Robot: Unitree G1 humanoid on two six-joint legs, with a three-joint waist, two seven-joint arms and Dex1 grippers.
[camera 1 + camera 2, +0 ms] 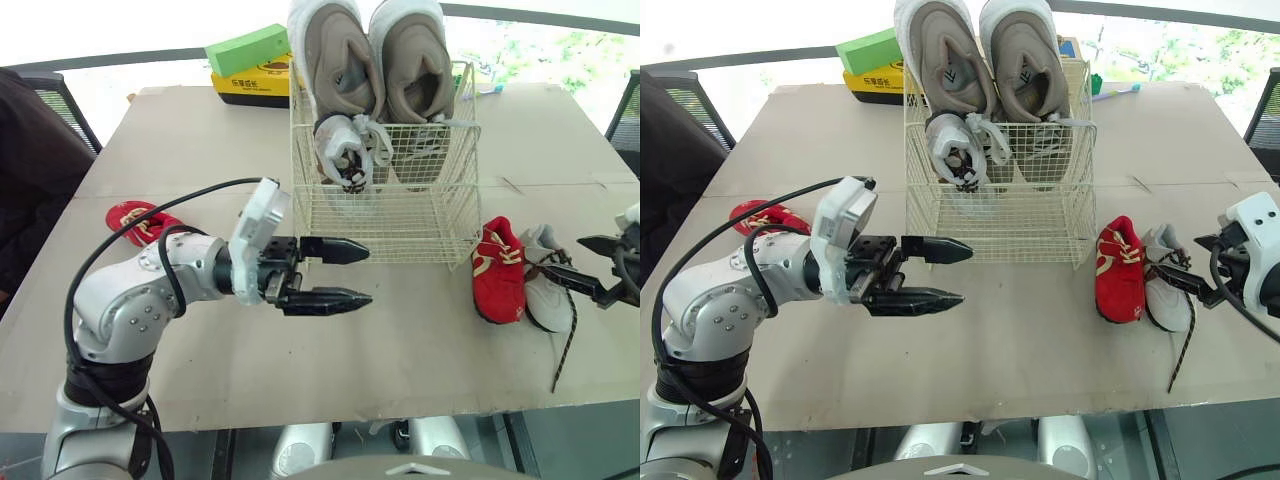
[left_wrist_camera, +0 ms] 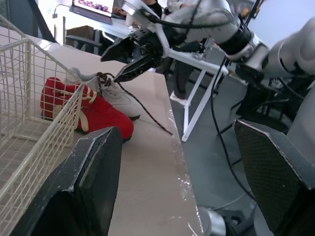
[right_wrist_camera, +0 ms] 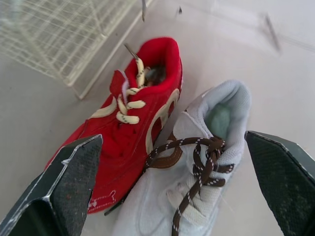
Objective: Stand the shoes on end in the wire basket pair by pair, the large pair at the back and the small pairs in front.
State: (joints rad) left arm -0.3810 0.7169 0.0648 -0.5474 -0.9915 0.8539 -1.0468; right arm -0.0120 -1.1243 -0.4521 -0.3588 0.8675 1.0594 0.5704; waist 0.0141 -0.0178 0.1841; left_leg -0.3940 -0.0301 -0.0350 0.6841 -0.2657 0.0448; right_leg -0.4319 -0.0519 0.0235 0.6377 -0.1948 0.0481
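1. Left gripper (image 1: 367, 275), in the head views, has its two fingers partly spread and holds nothing. It hangs just in front of the wire basket (image 1: 400, 215), clear of the mesh. At the right edge the right gripper (image 1: 565, 258) is also spread and empty. Its lower fingertip is by the brown lace of the laced white shoe (image 1: 548, 295); whether it touches, I cannot tell.
2. Six shoes in those views. Two large shoes (image 1: 340, 55) stand on end at the basket's back, and one small white shoe (image 1: 345, 150) stands in front of the left one. A red shoe (image 1: 498, 270) and the laced white shoe lie touching just right of the basket. A second red shoe (image 1: 135, 222) lies at the left, behind the arm. Two boxes: a green box (image 1: 247, 48) on a yellow box (image 1: 250, 80).
3. Beige board covers the table (image 1: 420, 350). Bright windows lie beyond, and a dark sleeve (image 1: 30, 170) shows at the left edge.
4. Left wrist view: the fingers (image 2: 83, 191) stand wide apart, with grey floor (image 2: 206, 147) beyond the table edge.
5. Right wrist view: both loose shoes lie between the parted fingers.
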